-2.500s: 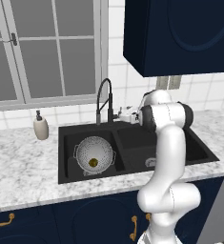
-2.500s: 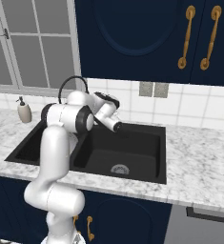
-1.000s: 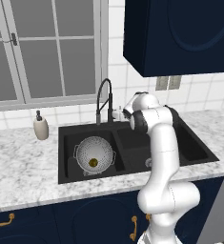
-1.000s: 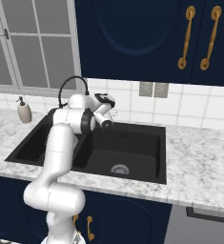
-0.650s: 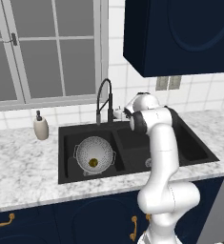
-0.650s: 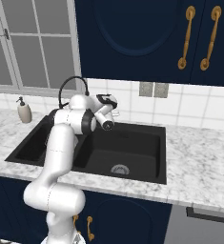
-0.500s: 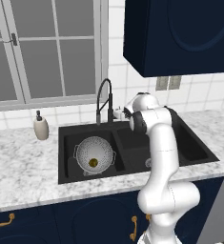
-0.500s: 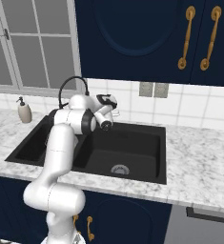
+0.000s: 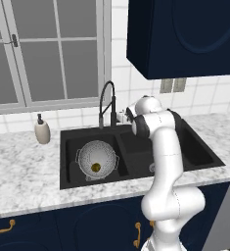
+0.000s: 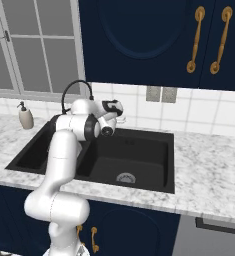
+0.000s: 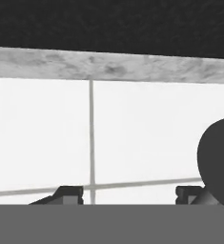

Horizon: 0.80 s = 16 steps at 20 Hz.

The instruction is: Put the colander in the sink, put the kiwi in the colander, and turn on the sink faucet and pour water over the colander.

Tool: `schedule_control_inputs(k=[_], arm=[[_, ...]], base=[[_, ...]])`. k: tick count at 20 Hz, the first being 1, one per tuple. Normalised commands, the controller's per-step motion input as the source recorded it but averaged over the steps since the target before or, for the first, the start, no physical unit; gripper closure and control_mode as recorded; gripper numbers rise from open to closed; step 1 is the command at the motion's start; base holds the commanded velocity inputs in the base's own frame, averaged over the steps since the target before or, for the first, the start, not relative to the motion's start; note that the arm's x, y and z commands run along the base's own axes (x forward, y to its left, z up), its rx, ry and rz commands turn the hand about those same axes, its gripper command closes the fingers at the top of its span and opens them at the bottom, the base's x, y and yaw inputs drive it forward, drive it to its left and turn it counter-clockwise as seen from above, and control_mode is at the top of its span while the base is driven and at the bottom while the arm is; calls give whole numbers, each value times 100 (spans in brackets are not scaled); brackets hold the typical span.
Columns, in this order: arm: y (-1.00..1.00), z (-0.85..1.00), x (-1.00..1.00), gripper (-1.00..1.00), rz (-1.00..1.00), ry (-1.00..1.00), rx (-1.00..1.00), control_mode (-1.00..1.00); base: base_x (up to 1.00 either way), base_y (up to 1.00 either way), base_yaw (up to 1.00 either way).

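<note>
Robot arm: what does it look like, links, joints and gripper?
A single arm of glossy white rounded links with dark bands at the joints. The gripper has two small dark finger tips. No cables or markings are discernible.

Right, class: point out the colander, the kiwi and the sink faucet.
colander (image 9: pixel 88 152): left base view, upper inner wall of the bowl.
kiwi (image 9: pixel 95 167): left base view, middle of the fruit.
sink faucet (image 9: pixel 112 104): left base view, upright neck.

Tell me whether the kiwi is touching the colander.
Touching. In the left base view the kiwi lies at the bottom of the colander, resting on its inner surface, inside the sink's left basin.
</note>
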Motion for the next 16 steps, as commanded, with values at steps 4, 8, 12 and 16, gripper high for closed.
schedule_control_inputs(k=[4,8,12,16], arm=[[-100,-31,10,100,-9,2,11,-100],[-100,-36,13,100,-7,7,12,-100],[-100,-41,14,100,-4,12,14,-100],[-100,-49,16,100,-4,13,13,-100]], base=[[0,0,0],[0,0,0],[0,0,0],[0,0,0]])
